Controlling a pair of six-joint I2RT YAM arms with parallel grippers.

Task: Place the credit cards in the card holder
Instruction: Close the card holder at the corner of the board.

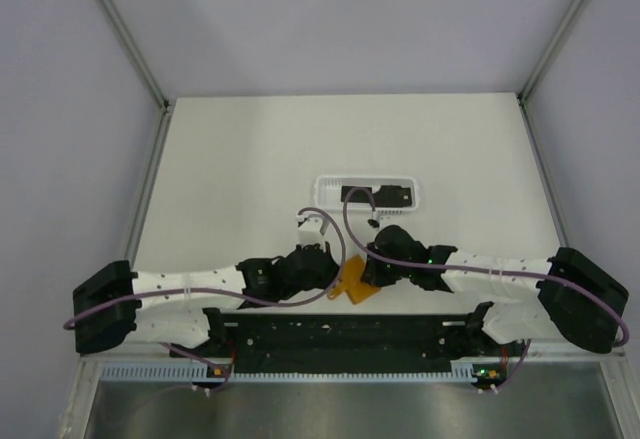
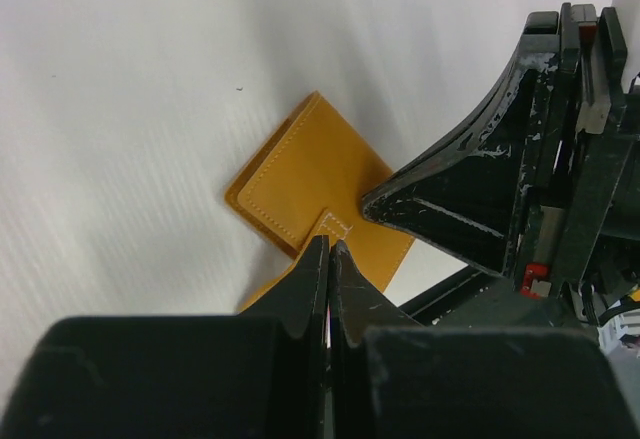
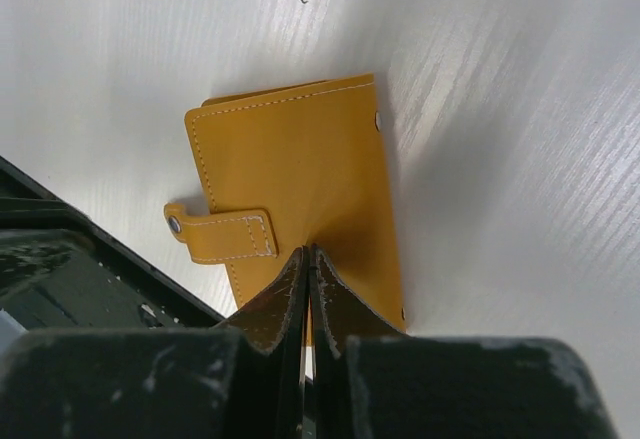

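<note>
White laminate table point(image 1: 230, 159) first, easily the biggest thing in shot, with pale walls on three sides.

Next down, the two black-and-white arms. Both the left arm point(image 1: 190, 284) and the right arm point(image 1: 500, 274) bolted at the near edge and angled inward, wrists almost meeting near the middle of the front. Purple cables looped off each.

Then a long white slotted tray point(image 1: 322, 190) further back on the table, apart from the wrists. Inside it the credit cards point(image 1: 356, 194), dark flat rectangles. At least two by the look of the top view, too small to count properly.

On to the left gripper point(image 2: 328, 252): jaws fully closed, tips pressed together right over the near edge of the holder. Same deal for the right gripper point(image 3: 308, 257), pinched tight, tips landing on the lower edge of the cover. No telling from either wrist view about leather actually caught between the tips versus just touched.

Now the card holder point(image 1: 352, 284) itself: orange-tan, stitched round the border, folded over. Sitting slantwise between the two grippers, just in front of the arm bases and apart from the tray. Maybe tipped up off the table on one side, going by the shadow, not 100% sure though.

Smaller again, the strap point(image 3: 235, 236) across one cover, loose end poking out past the edge. Tiny metal snap point(image 3: 175, 224) on that loose end, plus two little rivets point(image 3: 377, 119) along the opposite edge.
</note>
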